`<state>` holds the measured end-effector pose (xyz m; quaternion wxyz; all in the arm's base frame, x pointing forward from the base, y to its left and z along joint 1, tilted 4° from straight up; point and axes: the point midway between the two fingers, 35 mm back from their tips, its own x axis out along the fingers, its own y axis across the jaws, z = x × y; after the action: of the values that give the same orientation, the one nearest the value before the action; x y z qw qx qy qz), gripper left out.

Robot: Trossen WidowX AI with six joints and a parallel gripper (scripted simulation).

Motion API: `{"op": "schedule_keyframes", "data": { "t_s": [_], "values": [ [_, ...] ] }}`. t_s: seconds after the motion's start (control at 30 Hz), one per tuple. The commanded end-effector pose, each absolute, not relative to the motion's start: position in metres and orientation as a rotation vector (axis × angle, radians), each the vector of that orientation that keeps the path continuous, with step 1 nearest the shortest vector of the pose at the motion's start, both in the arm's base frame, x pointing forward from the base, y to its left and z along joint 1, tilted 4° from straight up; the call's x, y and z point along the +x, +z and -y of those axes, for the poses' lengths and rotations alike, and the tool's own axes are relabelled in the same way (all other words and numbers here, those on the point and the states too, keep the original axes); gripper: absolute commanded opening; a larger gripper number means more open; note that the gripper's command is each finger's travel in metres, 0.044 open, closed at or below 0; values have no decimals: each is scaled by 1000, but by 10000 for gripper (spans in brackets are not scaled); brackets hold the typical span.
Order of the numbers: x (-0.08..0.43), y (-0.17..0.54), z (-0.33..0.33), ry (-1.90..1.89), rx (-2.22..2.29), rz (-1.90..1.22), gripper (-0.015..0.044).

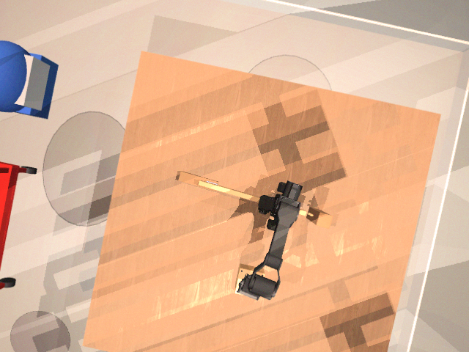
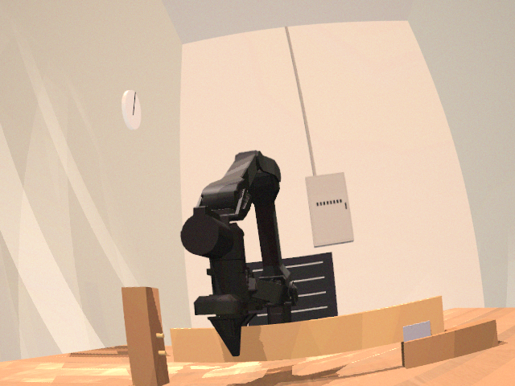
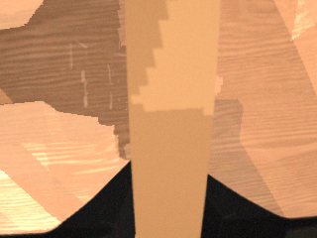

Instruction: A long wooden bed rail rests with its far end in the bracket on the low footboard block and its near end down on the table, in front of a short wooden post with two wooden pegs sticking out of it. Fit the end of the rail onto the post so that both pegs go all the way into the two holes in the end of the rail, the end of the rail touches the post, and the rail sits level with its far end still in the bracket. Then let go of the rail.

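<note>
The long wooden rail (image 1: pixel 227 191) (image 2: pixel 307 336) (image 3: pixel 170 149) runs from the low footboard block (image 1: pixel 186 176) (image 2: pixel 453 343) to the post. Its far end is at the pale bracket plate (image 2: pixel 417 330); how deep it sits is hidden. The short post (image 1: pixel 325 219) (image 2: pixel 139 332) stands upright. Its upper peg (image 2: pixel 159 335) and lower peg (image 2: pixel 162 353) are bare in the exterior view, with a narrow gap to the rail's near end. The pegs lie within that end's height. My gripper (image 2: pixel 236 352) (image 3: pixel 158 167) is shut on the rail, nearer the post end. The end holes are hidden.
The arm's base (image 1: pixel 257 286) stands on the wooden table (image 1: pixel 170 246), to one side of the rail. The arm reaches over the rail and hides part of it in the top view. Patchy shadows cross the table.
</note>
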<state>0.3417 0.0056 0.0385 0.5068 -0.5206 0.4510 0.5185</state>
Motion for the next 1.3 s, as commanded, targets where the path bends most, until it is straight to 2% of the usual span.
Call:
{"op": "schedule_keyframes", "data": {
  "t_s": [0.0, 1.27],
  "values": [
    [343, 41, -3, 1247, -1256, -1084, 0],
    [345, 40, 8, 1247, -1256, -1085, 0]
  ]
}}
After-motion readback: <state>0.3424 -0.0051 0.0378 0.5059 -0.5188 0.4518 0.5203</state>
